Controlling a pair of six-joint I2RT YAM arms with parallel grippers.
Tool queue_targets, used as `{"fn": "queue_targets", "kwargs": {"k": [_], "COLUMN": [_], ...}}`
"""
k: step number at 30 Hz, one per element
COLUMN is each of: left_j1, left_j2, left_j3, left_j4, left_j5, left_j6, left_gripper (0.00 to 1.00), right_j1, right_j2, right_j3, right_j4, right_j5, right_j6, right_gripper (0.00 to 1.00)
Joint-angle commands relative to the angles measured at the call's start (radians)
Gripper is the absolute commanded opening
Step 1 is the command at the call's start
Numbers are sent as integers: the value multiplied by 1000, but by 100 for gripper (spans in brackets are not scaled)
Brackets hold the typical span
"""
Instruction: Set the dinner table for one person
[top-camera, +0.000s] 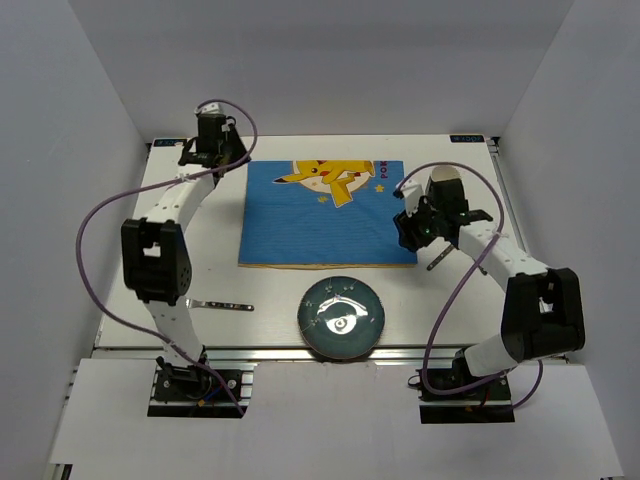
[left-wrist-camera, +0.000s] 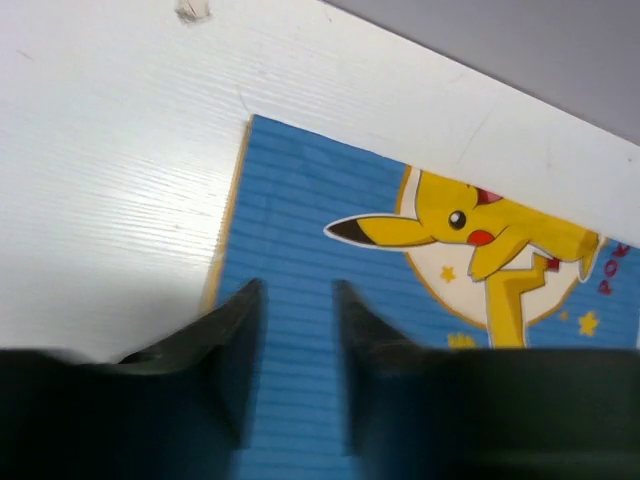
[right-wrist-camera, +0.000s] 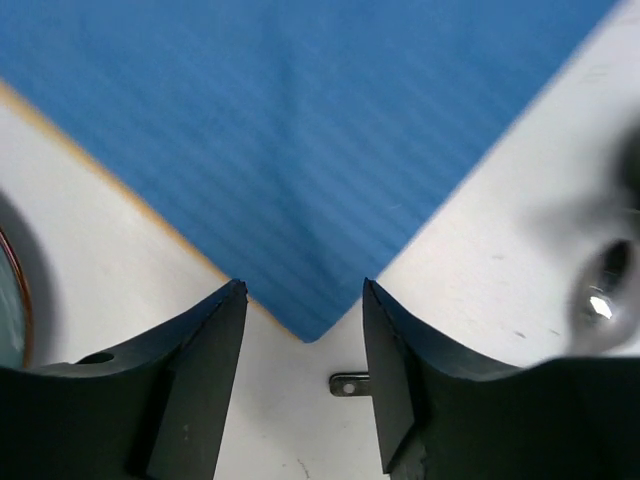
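The dinner table (top-camera: 210, 225) is a large white top with a metal rail along its front. A blue placemat (top-camera: 325, 225) with a yellow cartoon figure lies at its middle. A dark teal plate (top-camera: 342, 318) sits in front of the mat. My left gripper (top-camera: 226, 162) hovers open and empty over the mat's far left corner (left-wrist-camera: 300, 190). My right gripper (top-camera: 407, 230) is open and empty over the mat's near right corner (right-wrist-camera: 310, 325). A utensil's handle end (right-wrist-camera: 348, 384) lies just beside the right finger.
A metal utensil (top-camera: 222, 304) lies on the table's front left. Another thin utensil (top-camera: 440, 260) lies right of the mat by my right arm. A blurred shiny object (right-wrist-camera: 600, 295) shows at the right wrist view's edge. The plate's rim (right-wrist-camera: 8, 300) shows at its left edge.
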Motion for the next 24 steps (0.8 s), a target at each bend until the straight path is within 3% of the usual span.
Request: {"fn": "queue_targets", "kwargs": {"k": [1, 2, 3, 4, 5, 7, 8, 9, 10, 12, 13, 14, 17, 22, 24], "left_j1": [21, 36, 45, 53, 68, 79, 82, 82, 82, 82, 82, 82, 82, 82, 82], "left_j2": [-194, -286, -287, -392, -449, -596, -636, -671, -704, -787, -813, -865, -964, -1080, -1101], "left_j3": [-80, -153, -154, -248, -299, -426, -460, -489, -517, -591, -640, -666, -759, -838, -835], "left_j4": [-46, -47, -40, -29, -3, 11, 4, -7, -19, -67, -93, -99, -116, -121, -122], "left_j5": [-41, -32, -28, -24, -18, 15, 25, 34, 54, 68, 78, 80, 81, 80, 77], "left_j6": [10, -9, -16, -27, -48, -65, -81, -87, -95, -118, -122, -134, -159, -208, -213], "left_gripper": [37, 9, 0, 0, 0, 0, 5, 27, 39, 60, 63, 66, 74, 90, 91], "right_j1": [-48, -61, -71, -90, -99, -119, -127, -131, -148, -156, -160, -160, -165, -171, -173], "right_j2": [-55, -61, -66, -74, -96, -124, -149, -158, -167, -169, -163, -155, -111, -20, 15], "right_j3": [127, 166, 179, 187, 191, 185, 182, 179, 177, 183, 191, 191, 202, 199, 220], "right_j4": [19, 10, -1, -7, -21, -16, -10, -5, -5, -13, -15, -15, -19, 16, 24], "right_j5": [52, 75, 81, 89, 87, 98, 104, 125, 138, 190, 210, 249, 343, 371, 389], "right_j6": [250, 298, 338, 377, 430, 478, 521, 542, 562, 605, 615, 618, 630, 670, 679], "right_gripper": [55, 50, 47, 42, 25, 10, 4, 4, 6, 25, 33, 51, 70, 74, 73]}}
